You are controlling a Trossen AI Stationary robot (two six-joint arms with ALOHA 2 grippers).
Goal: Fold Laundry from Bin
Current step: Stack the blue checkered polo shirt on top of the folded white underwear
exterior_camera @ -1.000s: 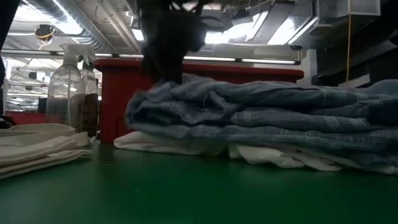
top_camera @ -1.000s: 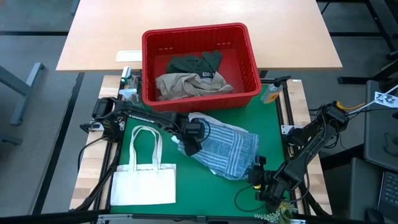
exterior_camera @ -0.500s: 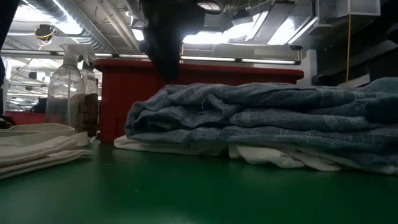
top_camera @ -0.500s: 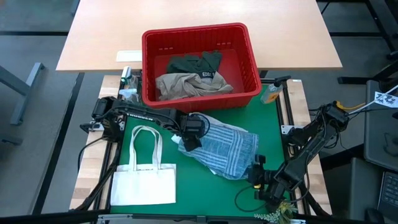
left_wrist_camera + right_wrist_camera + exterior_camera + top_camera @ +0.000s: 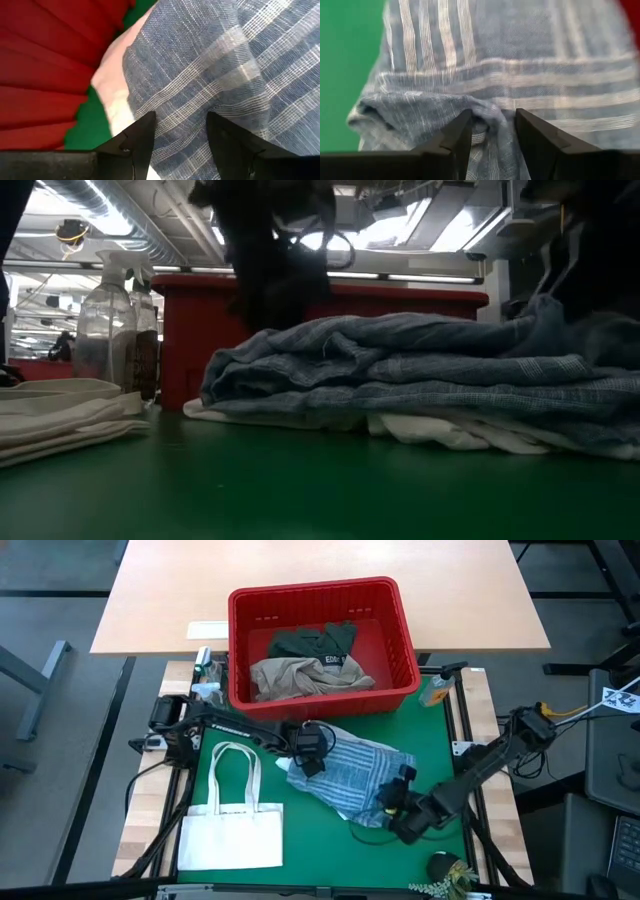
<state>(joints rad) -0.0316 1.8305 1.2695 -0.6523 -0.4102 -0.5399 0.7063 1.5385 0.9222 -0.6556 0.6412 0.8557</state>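
The right gripper [image 5: 400, 802] has swung in from the table's near right corner, fingers spread around the striped cloth's [image 5: 362, 775] near edge. Left gripper [image 5: 310, 754] hovers spread above its far end, before the red bin [image 5: 405, 640].

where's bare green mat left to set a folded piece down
Bare mat lies between the tote bag and the striped cloth, running to the front edge. It is crowded below the bin, where both grippers sit at the cloth.

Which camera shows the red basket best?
The high view: the whole bin shows from above, with clothes inside. The low view shows only its front wall behind the striped cloth; the left wrist view shows a large patch of red.
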